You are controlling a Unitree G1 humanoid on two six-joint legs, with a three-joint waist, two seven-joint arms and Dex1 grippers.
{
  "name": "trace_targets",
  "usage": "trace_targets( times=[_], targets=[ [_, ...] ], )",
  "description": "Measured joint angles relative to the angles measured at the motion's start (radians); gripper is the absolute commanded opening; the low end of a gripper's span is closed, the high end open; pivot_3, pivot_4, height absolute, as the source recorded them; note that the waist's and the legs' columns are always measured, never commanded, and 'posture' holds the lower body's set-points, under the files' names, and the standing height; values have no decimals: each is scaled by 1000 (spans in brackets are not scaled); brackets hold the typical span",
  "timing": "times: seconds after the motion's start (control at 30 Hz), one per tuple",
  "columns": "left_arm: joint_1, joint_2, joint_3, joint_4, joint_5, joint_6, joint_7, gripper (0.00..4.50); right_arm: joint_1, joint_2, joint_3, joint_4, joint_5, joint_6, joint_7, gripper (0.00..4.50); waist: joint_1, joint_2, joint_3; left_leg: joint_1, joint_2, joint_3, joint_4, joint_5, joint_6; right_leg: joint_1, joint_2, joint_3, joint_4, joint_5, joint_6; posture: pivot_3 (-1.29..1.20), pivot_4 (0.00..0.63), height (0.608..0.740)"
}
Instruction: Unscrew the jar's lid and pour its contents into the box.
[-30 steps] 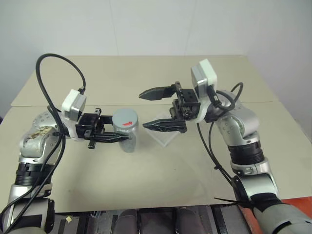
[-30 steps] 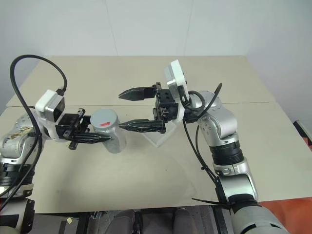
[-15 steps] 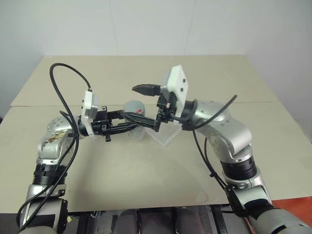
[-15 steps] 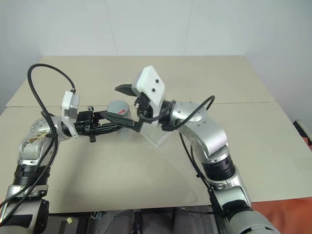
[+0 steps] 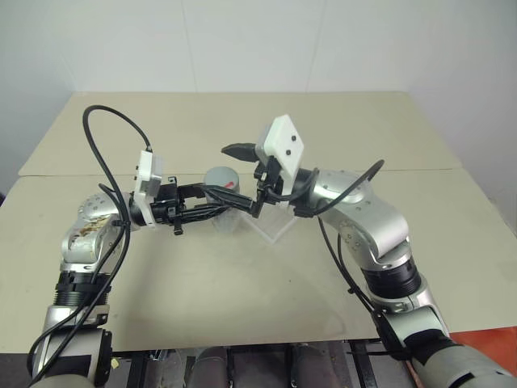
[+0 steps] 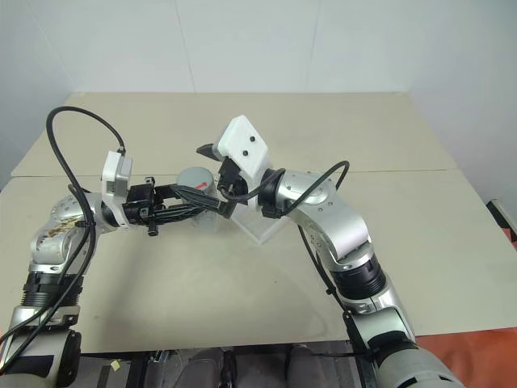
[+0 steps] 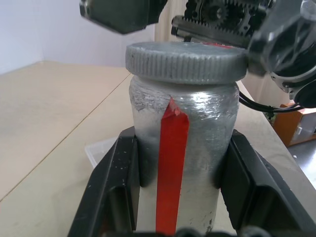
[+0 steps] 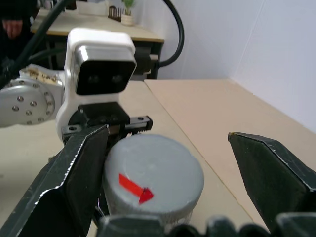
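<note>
Left wrist view: the left gripper (image 7: 180, 197) clamps the jar (image 7: 182, 148) by its body above the table (image 5: 242, 275), lid (image 8: 153, 180) on; the right gripper (image 8: 173, 187) straddles the lid with fingers spread wide, the clear box (image 5: 273, 225) just beside

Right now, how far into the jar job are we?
Done: left gripper is shut on the jar, holding it upright. In hand: right gripper is open, its fingers straddling the lid, not yet clamped. Left: unscrew the lid, then pour into the box.
</note>
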Motion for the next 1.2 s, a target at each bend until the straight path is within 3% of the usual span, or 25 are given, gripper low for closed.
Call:
trace_targets(
  times=[0.43,0.9,1.2],
  targets=[
    [0,4,0,0,0,1,4,1861,0,-5,3,3,-3,16,-5,4458,0,0,0,0,0,0,0,0,0,0,0,0,0,0,0,0,150,740],
    [3,18,9,-1,-1,6,15,1861,32,-82,-12,-51,31,23,-4,4458,0,0,0,0,0,0,0,0,1,0,0,0,0,0,0,0,150,740],
    [16,28,27,-19,-14,6,-2,1861,64,-138,-96,-37,34,37,-36,4458,2,0,0,0,0,0,0,-2,4,0,0,0,0,0,0,0,150,740]
  ],
)
